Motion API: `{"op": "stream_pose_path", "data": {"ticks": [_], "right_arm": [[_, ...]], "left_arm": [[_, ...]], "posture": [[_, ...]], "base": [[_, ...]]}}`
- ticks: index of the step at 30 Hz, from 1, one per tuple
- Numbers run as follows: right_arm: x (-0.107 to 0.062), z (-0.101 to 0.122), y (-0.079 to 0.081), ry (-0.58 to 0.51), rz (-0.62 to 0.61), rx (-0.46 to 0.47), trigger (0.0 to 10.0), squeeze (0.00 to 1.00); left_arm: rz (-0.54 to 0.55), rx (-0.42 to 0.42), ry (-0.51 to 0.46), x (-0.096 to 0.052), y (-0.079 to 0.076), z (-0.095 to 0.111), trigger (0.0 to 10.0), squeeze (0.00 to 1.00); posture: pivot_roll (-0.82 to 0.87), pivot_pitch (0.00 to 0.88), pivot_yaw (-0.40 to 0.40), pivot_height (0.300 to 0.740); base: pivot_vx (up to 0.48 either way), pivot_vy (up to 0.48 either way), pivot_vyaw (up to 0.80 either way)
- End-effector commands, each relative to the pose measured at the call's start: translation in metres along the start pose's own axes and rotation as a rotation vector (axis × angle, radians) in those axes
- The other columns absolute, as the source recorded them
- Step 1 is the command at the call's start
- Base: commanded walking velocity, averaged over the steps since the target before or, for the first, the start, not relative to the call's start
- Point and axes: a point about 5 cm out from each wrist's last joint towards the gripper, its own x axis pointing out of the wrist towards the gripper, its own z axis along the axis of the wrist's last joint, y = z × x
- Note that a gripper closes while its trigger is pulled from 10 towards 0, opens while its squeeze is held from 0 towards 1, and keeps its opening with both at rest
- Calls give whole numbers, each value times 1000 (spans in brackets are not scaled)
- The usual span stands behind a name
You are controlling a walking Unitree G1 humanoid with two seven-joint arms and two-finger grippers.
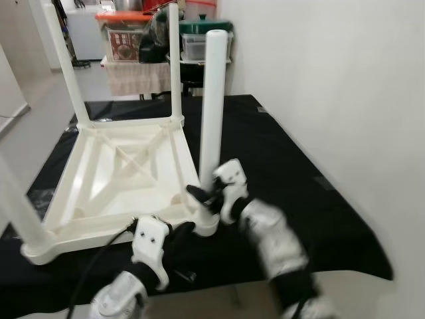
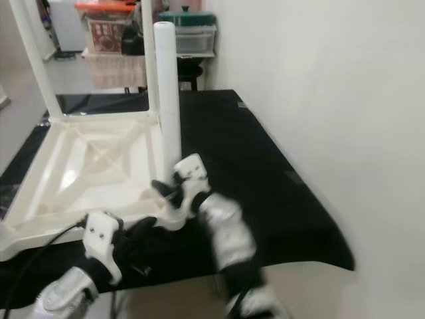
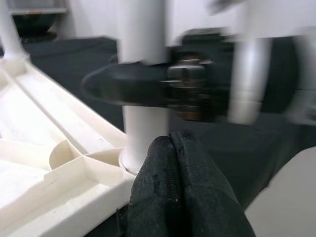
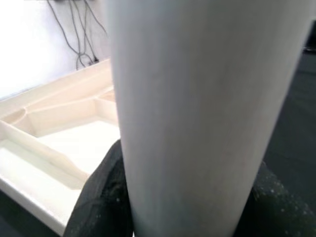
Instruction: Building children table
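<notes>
A white plastic children's table (image 1: pixel 126 166) lies upside down on a black cloth. Its near right leg (image 1: pixel 212 100) stands upright in the corner socket. My right gripper (image 1: pixel 209 196) is shut on that leg just above the socket. In the right wrist view the leg (image 4: pixel 197 98) stands between the black fingers (image 4: pixel 98 202). My left gripper (image 1: pixel 189 228) is shut, fingers (image 3: pixel 177 187) pressed together, holding nothing. Its tips touch the table's near corner just below the leg (image 3: pixel 143 138). Two far legs (image 1: pixel 174 60) and a near left leg (image 1: pixel 16 206) also stand upright.
The black cloth (image 1: pixel 299 179) covers the surface out to its right and near edges. A white wall (image 1: pixel 332 80) runs close along the right. Storage boxes (image 1: pixel 126 33) and a green-lidded container (image 1: pixel 206 30) stand behind. A black cable (image 1: pixel 99 259) trails from my left wrist.
</notes>
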Motion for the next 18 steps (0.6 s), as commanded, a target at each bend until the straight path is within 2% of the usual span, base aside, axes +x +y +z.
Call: {"op": "stream_pose_path", "data": {"ticks": [1,5,6,8,9,12,15,16,17,18], "right_arm": [[-2,-34,-10,168,-71,44,0,0],[-1,-36,0,182,-14,19,0,0],[0,-33,1,177,-18,10,10000,0],[1,-29,3,161,8,20,10000,0],[0,-23,6,143,43,29,10000,1000],[-3,-2,18,48,217,-10,10000,1000],[-2,3,19,12,279,-30,10000,1000],[-3,7,15,-17,359,-78,10000,1000],[-4,10,12,-31,412,-114,10000,863],[-4,10,12,-31,412,-114,10000,863]], "left_arm": [[4,-1,25,-1,3,-4,10000,0],[-1,2,27,1,2,-4,10000,0],[12,-3,21,1,3,-4,10000,0],[23,-7,16,1,3,-4,10000,0],[28,-9,13,1,4,-3,10000,0],[23,-10,14,2,4,-3,10000,0],[21,-10,15,2,4,-3,10000,0],[17,-10,16,3,3,-3,10000,0],[16,-10,17,3,3,-3,10000,0],[16,-10,17,3,3,-3,10000,0]], "posture": [[37,0,-29,740],[32,0,-32,740],[38,0,-43,740],[43,0,-48,740],[44,0,-49,740],[38,0,-41,740],[38,0,-41,740],[41,0,-43,740],[41,0,-43,740],[41,0,-43,740]], "base": [[0,0,0],[0,0,0],[0,0,0],[0,0,0],[0,0,0],[0,0,0],[0,0,0],[0,0,0],[0,0,0],[0,0,0]]}}
